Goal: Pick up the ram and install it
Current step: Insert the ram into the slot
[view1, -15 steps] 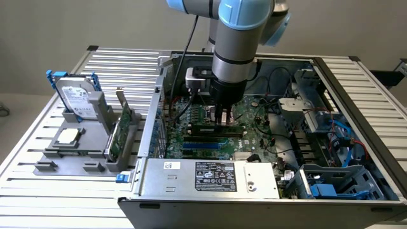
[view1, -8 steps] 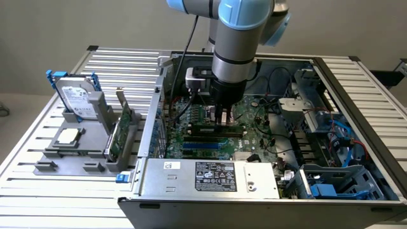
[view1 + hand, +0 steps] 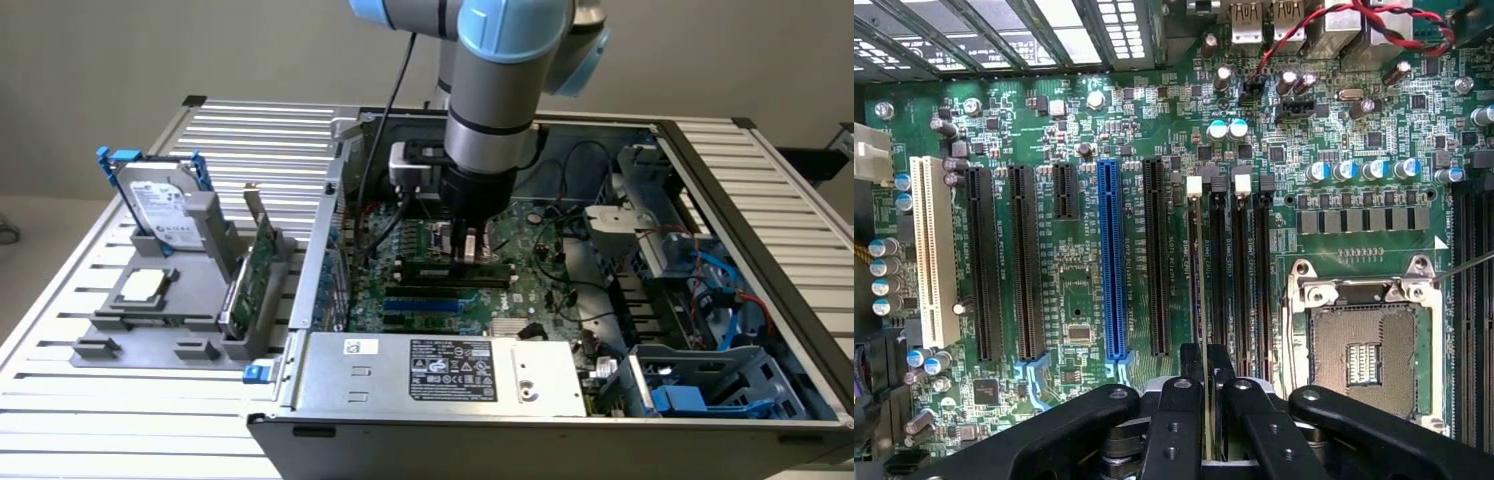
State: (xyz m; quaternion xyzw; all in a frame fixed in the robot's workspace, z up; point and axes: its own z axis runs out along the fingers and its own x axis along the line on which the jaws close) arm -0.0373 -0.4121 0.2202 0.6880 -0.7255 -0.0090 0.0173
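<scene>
Ram (image 3: 454, 268), likely a light, stiff yet fragile stick, stands edge-down at the memory slots (image 3: 1242, 270) of the motherboard (image 3: 1079, 290), pinched across its flat faces at mid-length by the gripper (image 3: 1206, 385).

End effector (image 3: 1206, 365) pinching the ram (image 3: 1206, 405) edge-on, hanging over the black memory slots (image 3: 1239, 270), green motherboard (image 3: 1084, 290) lying beneath, CPU socket (image 3: 1369, 350) sitting beside the slots.
</scene>
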